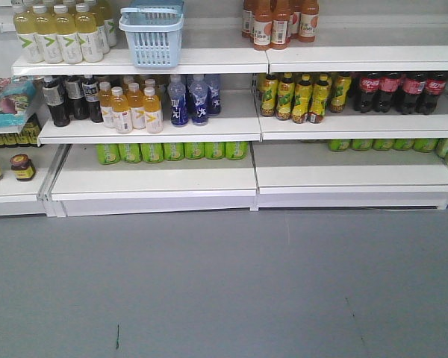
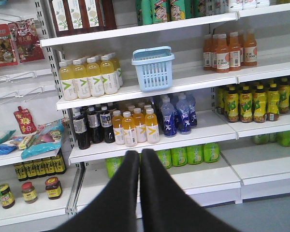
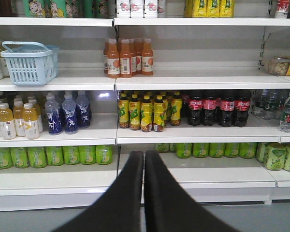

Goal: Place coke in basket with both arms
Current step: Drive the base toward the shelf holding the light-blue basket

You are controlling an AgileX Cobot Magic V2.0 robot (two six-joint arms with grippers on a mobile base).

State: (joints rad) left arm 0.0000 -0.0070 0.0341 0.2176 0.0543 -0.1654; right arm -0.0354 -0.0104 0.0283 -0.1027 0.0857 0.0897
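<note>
Several coke bottles (image 1: 399, 91) with red caps and red labels stand in a row at the right of the middle shelf; they also show in the right wrist view (image 3: 217, 107). The light blue basket (image 1: 151, 31) stands on the shelf above, to the left; it also shows in the left wrist view (image 2: 153, 68) and the right wrist view (image 3: 30, 63). My left gripper (image 2: 139, 152) is shut and empty, well back from the shelves. My right gripper (image 3: 144, 153) is shut and empty, also back from the shelves. Neither arm shows in the front view.
White shelving (image 1: 209, 183) holds pale yellow bottles (image 1: 60, 33), orange bottles (image 1: 131, 108), blue bottles (image 1: 194, 97), yellow-labelled bottles (image 1: 302, 95) left of the coke, green cans (image 1: 172, 151) below and dark white-labelled bottles (image 1: 67, 97). Grey floor (image 1: 224, 283) lies in front.
</note>
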